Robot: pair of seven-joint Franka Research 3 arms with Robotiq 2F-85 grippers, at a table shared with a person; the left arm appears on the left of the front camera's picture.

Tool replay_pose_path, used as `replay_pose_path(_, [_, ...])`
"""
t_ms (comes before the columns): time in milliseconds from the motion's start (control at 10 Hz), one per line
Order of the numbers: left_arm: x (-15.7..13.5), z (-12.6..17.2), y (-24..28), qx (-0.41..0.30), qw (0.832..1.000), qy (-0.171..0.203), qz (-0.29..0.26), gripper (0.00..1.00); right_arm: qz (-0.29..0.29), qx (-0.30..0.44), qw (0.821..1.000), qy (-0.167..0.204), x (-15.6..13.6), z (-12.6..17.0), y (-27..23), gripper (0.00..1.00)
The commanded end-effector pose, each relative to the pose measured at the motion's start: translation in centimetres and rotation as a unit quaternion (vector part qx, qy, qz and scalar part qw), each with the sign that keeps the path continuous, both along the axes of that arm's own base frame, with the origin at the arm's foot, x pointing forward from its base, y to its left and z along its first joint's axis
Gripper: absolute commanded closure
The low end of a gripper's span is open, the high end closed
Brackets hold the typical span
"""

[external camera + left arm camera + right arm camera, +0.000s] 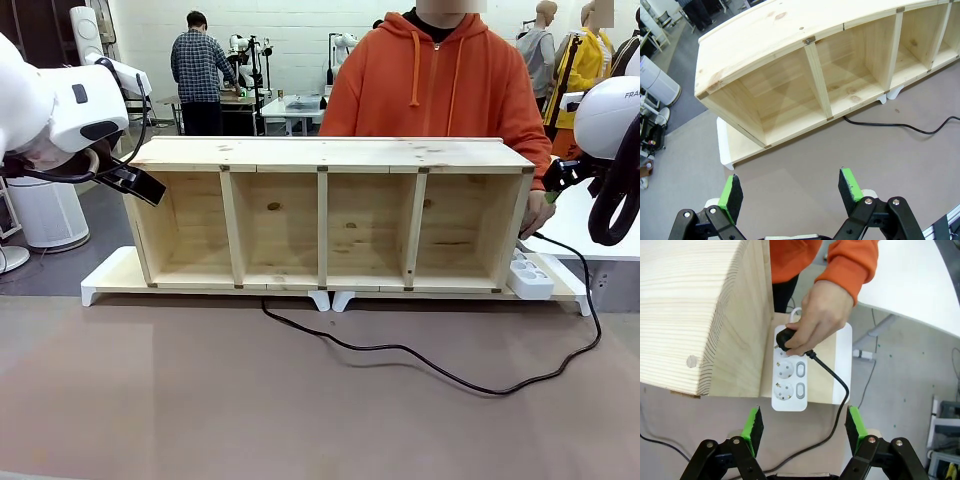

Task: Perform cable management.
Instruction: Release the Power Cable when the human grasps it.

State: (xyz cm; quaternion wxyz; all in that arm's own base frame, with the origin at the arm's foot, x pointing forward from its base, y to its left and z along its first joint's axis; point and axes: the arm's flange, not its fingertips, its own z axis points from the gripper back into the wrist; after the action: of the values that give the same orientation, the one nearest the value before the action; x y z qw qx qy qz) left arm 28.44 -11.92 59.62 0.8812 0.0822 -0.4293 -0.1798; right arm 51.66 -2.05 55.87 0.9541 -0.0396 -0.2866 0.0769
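The right wrist view reveals the person's hand (820, 315) gripping the cable's (832, 375) plug at the white power strip (790, 385), beside the wooden shelf's (700, 315) end; the right gripper (803, 429) hovers spread and empty. In the front view, the cable (420, 358) snakes across the table before the shelf (330, 215). The left gripper (792, 192) hangs wide apart, empty, near the shelf's (805, 75) opposite end.

Bright, even light falls from above, leaving the wooden shelf (325, 215) with only soft shade inside its compartments and a faint shadow on the desk (300, 400) just below its front edge. Both wrist views bow the shelf's straight edges strongly toward the borders. All three pictures are sharp, without glare.
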Motion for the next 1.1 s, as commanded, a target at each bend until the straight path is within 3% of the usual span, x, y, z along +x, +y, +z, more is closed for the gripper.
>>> replay_pose_path(0, [0.14, -0.09, -0.07, 0.0, 1.0, -0.005, -0.001, 0.0, -0.001, 0.002, 1.0, 0.001, -0.01, -0.09, -0.07, 0.15])
replay_pose_path(1000, [0.14, -0.09, -0.07, 0.0, 1.0, -0.005, -0.001, 0.0, -0.001, 0.002, 1.0, 0.001, -0.01, -0.09, -0.07, 0.15])
